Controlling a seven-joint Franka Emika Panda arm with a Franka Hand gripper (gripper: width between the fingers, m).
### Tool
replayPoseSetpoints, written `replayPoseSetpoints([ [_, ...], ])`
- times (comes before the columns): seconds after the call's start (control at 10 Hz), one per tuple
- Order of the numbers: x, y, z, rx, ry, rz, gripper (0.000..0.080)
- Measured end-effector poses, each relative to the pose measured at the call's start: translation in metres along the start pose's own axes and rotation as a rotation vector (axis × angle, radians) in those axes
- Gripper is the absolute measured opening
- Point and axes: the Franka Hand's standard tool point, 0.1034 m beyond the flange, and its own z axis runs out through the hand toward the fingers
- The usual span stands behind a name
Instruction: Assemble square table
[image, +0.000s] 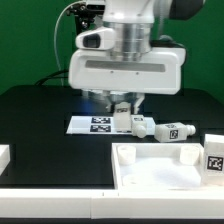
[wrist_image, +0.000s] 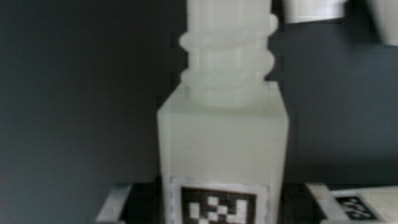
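My gripper (image: 121, 106) hangs low over the black table, just behind the square table's white top (image: 150, 176). It is shut on a chunky white leg (wrist_image: 221, 120). In the wrist view the leg fills the middle, its threaded end pointing away from me and its black-and-white tag (wrist_image: 222, 207) sitting between my fingers (wrist_image: 118, 203). In the exterior view the held leg (image: 121, 111) shows as a small white piece under the hand. Two more tagged legs (image: 141, 125) (image: 172, 130) lie side by side just behind the top's far rim. A further leg (image: 214, 154) stands at the right edge.
The marker board (image: 97, 125) lies flat beneath and to the exterior view's left of my gripper. A white part (image: 4, 157) shows at the left edge. The robot's big white body (image: 125, 60) blocks the view behind the gripper.
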Motion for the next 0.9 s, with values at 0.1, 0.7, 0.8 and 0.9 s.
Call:
replayPoseSetpoints([
  [0.1,0.0,-0.001,0.0,0.0,0.0,-0.022,0.0275],
  [0.7,-0.025,0.054,0.042,-0.098,-0.012,-0.055,0.0275],
  [0.8,-0.028,0.063,0.051,-0.12,-0.008,-0.043,0.0275],
  [0.9,-0.027,0.068,0.052,-0.136,0.014,-0.047,0.0275],
])
